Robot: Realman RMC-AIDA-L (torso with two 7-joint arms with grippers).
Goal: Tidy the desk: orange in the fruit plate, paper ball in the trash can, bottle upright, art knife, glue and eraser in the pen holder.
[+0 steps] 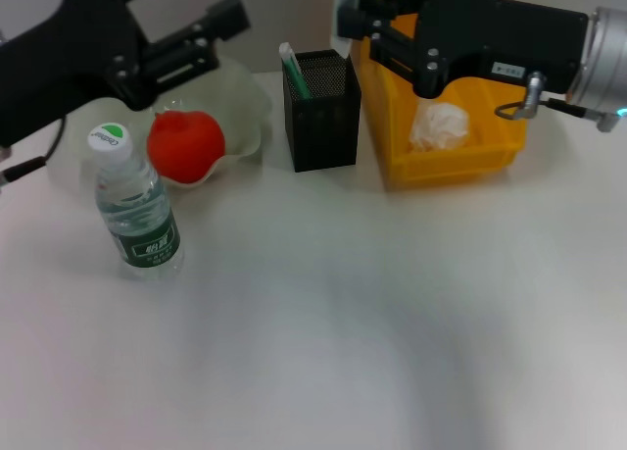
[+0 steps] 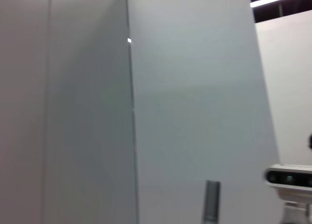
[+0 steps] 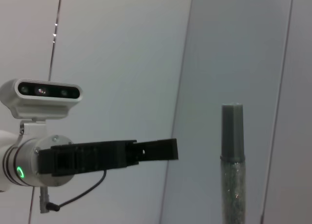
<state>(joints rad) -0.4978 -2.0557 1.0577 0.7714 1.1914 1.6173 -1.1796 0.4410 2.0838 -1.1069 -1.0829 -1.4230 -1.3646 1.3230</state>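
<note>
The orange (image 1: 186, 144) lies in the translucent fruit plate (image 1: 247, 107) at the back left. In front of it the bottle (image 1: 137, 210) stands upright, white cap with a green mark on top. The black mesh pen holder (image 1: 321, 112) has a green and white item (image 1: 292, 70) sticking out. Art knife, glue and eraser are otherwise hidden. The paper ball (image 1: 438, 125) rests in the yellow trash can (image 1: 490, 154). My left gripper (image 1: 230, 24) hangs high above the plate. My right gripper (image 1: 353, 24) hovers above the trash can's far left corner.
White desk surface (image 1: 343, 323) stretches out in front of the objects. In the right wrist view the left gripper (image 3: 165, 150) and its wrist camera (image 3: 41, 92) show against a grey wall. A grey-capped item is held in my right gripper.
</note>
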